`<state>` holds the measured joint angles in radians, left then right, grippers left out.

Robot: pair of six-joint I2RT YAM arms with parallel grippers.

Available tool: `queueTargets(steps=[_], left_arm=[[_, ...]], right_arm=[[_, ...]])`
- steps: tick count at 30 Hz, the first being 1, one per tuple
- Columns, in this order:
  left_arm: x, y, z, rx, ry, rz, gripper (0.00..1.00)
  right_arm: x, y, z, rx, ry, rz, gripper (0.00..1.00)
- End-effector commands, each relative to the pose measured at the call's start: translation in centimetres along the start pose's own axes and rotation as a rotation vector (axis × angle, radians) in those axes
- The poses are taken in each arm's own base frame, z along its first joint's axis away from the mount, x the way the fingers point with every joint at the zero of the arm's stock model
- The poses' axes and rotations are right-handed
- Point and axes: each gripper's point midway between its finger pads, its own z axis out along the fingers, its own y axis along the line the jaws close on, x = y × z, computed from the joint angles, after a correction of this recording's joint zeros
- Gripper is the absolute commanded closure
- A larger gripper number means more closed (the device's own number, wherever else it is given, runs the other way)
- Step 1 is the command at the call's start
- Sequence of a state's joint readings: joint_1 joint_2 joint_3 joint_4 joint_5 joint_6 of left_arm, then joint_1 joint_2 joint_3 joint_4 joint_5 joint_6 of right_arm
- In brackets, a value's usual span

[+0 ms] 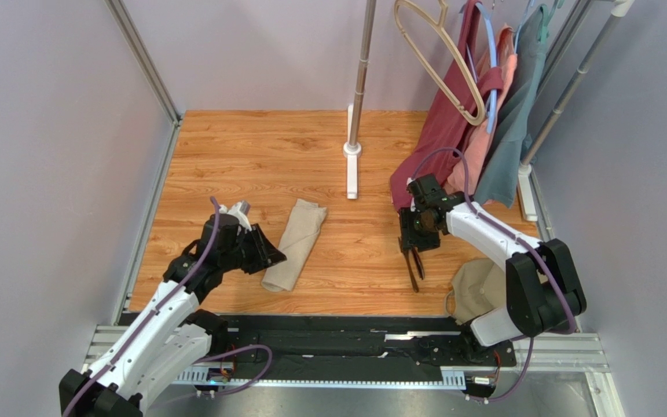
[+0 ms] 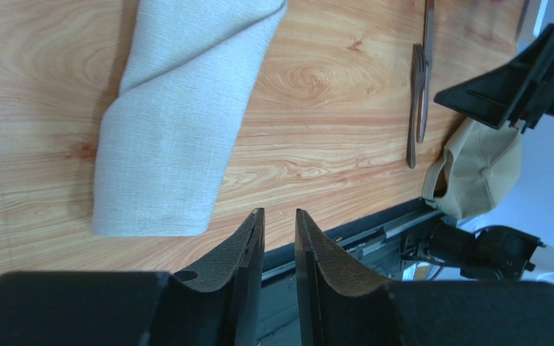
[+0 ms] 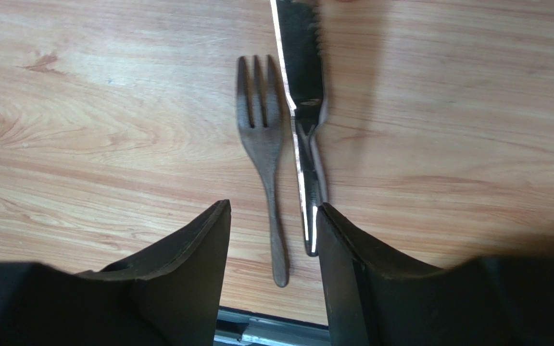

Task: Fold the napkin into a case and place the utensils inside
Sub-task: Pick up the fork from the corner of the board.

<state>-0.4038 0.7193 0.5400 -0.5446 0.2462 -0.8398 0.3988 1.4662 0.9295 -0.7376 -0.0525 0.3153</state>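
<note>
Utensils (image 3: 262,144) lie outside the case (image 1: 295,243); left hand (image 2: 278,213) narrowly apart, right hand (image 3: 273,209) wider.

The left arm (image 1: 150,334), lower left of the top view, and the right arm (image 1: 485,230), at right, have white shells and black joints. A purple cable (image 1: 213,228) runs along each. The left gripper (image 1: 274,254) and right gripper (image 1: 412,258) are black. Close up, the fingers (image 2: 244,252) are matte wedges, grainy on their inner faces.
</note>
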Motion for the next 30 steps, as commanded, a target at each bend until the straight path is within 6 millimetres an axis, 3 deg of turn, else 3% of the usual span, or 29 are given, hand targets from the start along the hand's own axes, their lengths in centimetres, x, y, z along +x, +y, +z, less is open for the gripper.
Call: queueTargets(steps=[1, 5, 13, 16, 17, 18, 19, 20, 23, 27, 28, 30], left_arm=[[-0.5, -3.0, -0.5, 0.097, 0.02, 0.071, 0.69], [-0.8, -4.4, -0.9, 0.134, 0.019, 0.089, 0.67], [-0.7, -5.3, -1.0, 0.156, 0.033, 0.096, 0.67], [-0.7, -5.4, -0.7, 0.154, 0.045, 0.091, 0.66], [-0.6, -5.3, -0.5, 0.147, 0.057, 0.088, 0.64], [-0.7, -5.5, -0.4, 0.146, 0.06, 0.086, 0.59], [-0.7, -5.5, -0.4, 0.143, 0.066, 0.081, 0.54], [-0.6, -5.4, 0.1, 0.135, 0.081, 0.075, 0.41], [-0.4, -5.8, 1.3, 0.145, 0.149, 0.104, 0.4], [-0.1, -8.5, 2.8, 0.31, 0.211, 0.152, 0.41], [-0.9, -9.6, 3.2, 0.364, 0.176, 0.154, 0.4], [-0.7, -10.5, 3.7, 0.432, 0.191, 0.163, 0.4]], right_arm=[[-0.5, 1.3, 1.5, -0.025, -0.013, -0.021, 0.53], [-1.3, 1.3, 2.6, -0.01, -0.022, -0.033, 0.58], [-0.6, 0.2, 5.8, 0.085, 0.011, -0.042, 0.64], [-0.9, 0.5, 6.8, 0.159, -0.002, -0.053, 0.78], [-0.5, 1.5, 6.9, 0.158, 0.008, -0.071, 0.83], [-1.1, 2.4, 6.9, 0.138, -0.002, -0.069, 0.96], [-1.3, 3.2, 6.9, 0.118, -0.006, -0.057, 1.0], [-1.8, 4.1, 6.4, 0.094, -0.027, -0.065, 1.0], [-4.5, 7.4, 3.9, -0.053, -0.128, -0.042, 1.0], [-8.9, 13.9, -0.6, -0.362, -0.257, -0.013, 1.0], [-9.3, 15.9, -1.8, -0.469, -0.258, -0.02, 1.0], [-11.0, 19.1, -3.9, -0.638, -0.305, 0.016, 1.0]])
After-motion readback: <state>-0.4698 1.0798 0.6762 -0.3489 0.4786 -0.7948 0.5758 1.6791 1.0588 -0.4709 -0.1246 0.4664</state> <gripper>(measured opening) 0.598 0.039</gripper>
